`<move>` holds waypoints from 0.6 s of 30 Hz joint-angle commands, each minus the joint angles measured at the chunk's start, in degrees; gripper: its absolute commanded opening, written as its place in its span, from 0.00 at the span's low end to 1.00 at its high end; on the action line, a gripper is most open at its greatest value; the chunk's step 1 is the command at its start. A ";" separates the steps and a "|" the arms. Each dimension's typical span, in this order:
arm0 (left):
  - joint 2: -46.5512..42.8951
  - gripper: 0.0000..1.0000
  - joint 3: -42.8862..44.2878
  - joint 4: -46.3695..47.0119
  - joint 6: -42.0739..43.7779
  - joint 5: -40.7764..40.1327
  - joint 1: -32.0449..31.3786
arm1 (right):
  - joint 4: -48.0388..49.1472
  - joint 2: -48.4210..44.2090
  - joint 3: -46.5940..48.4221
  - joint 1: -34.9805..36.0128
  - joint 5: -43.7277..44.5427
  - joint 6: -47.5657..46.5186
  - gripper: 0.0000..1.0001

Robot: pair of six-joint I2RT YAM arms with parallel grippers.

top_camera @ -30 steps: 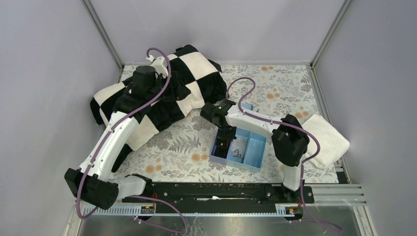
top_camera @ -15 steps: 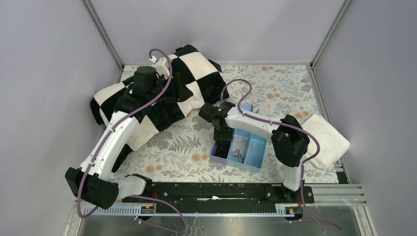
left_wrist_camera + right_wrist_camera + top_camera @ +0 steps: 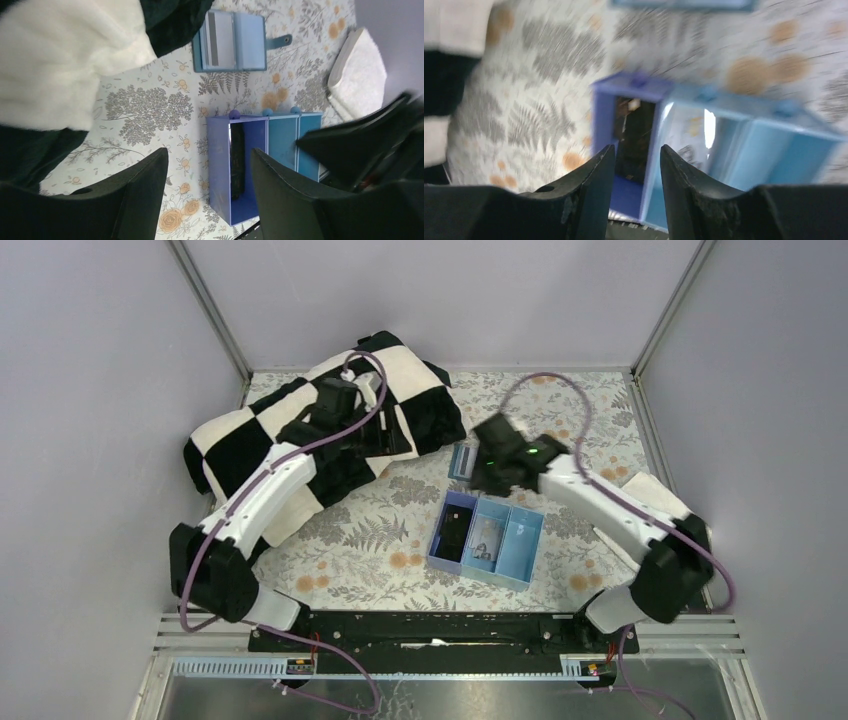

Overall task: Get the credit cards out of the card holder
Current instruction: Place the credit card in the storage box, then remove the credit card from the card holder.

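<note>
The blue card holder (image 3: 232, 40) lies open on the floral cloth, with a pale grey credit card (image 3: 218, 39) in its left panel. From above, the holder (image 3: 461, 459) is partly hidden under my right gripper (image 3: 487, 470). That gripper (image 3: 636, 150) is open and empty, raised between holder and tray, its view blurred. My left gripper (image 3: 209, 155) is open and empty over the checkered blanket's edge (image 3: 392, 436). A dark card (image 3: 236, 160) stands in the tray's left compartment, also visible from above (image 3: 458, 532).
The light-blue three-compartment tray (image 3: 520, 540) sits near the front centre, something pale in its middle compartment (image 3: 485, 542). A black-and-white checkered blanket (image 3: 250, 445) fills the back left. A white folded towel (image 3: 665, 515) lies at the right. Grey walls close the sides.
My right gripper has lifted out of the tray's left compartment and moved back to above the card holder, its elbow swinging right. My left gripper has moved right along the blanket.
</note>
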 commanded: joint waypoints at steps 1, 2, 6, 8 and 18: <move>5.46 0.65 2.05 1.78 0.89 -1.47 -3.60 | 6.81 -8.83 -10.06 -13.93 -5.22 -5.43 0.46; 7.33 0.66 3.35 1.97 0.88 -2.11 -4.93 | 8.68 -8.78 -10.94 -16.21 -6.39 -5.86 0.46; 16.01 0.67 9.51 2.16 -1.20 -3.24 -9.49 | 14.55 -4.53 -9.56 -20.95 -9.48 -7.79 0.45; 19.71 0.67 11.26 3.35 -2.22 -3.71 -10.92 | 15.98 -0.82 -7.41 -22.96 -10.37 -9.28 0.44; 37.52 0.57 22.98 9.67 -4.58 -5.57 -14.64 | 19.57 15.57 1.51 -26.72 -18.11 -13.14 0.33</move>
